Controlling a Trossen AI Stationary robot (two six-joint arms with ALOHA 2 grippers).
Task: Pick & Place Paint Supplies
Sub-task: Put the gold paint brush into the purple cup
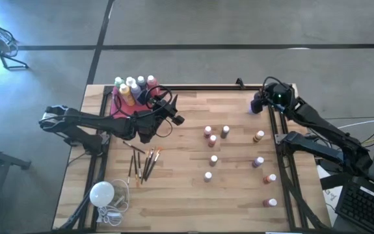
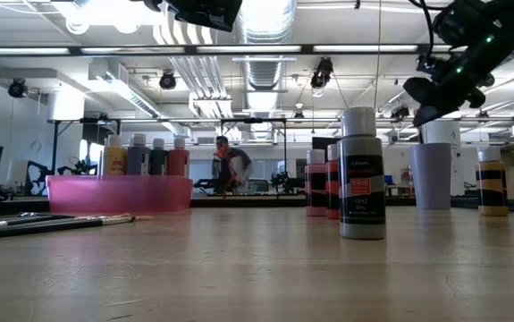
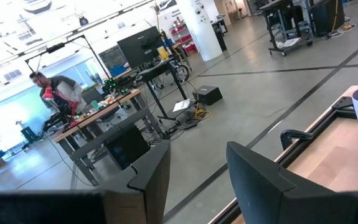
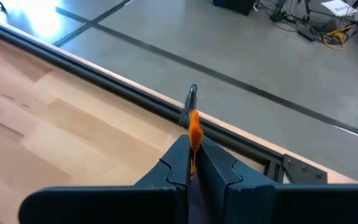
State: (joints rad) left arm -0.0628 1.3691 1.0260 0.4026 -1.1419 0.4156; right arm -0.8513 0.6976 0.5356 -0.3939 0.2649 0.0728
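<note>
Right hand (image 4: 192,163) is up at the far right corner of the light wooden table (image 1: 187,201), fingers pressed together, pinching a thin orange-tipped paintbrush (image 4: 194,134); in the low view it hangs over a pale lavender cup (image 2: 431,175). Left hand (image 1: 173,116) sits raised above the table near the pink tray (image 1: 116,106) at the far left, fingers spread with nothing between them. The tray holds about 7 paint bottles (image 1: 132,88), yellow, orange and pinkish ones. Several thin dark-brown paintbrushes (image 1: 144,161) lie loose on the table in front of the left arm. Small white-capped brownish and reddish bottles (image 1: 211,136) stand scattered over the right half of the table, three of them close together. White round bulb with a cord (image 1: 102,193) at the near left corner. A person (image 2: 231,167) is in the room behind.
</note>
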